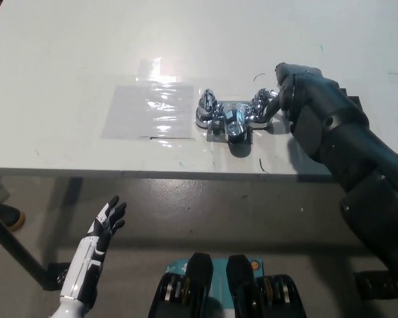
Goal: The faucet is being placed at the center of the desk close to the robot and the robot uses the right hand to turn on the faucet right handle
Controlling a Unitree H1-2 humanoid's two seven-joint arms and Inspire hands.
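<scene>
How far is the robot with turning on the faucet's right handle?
Done: the faucet sits on the desk near the robot. In hand: the right hand rests open on the right handle. Left: the turn; no water shows. The left hand hangs open below the desk.
</scene>
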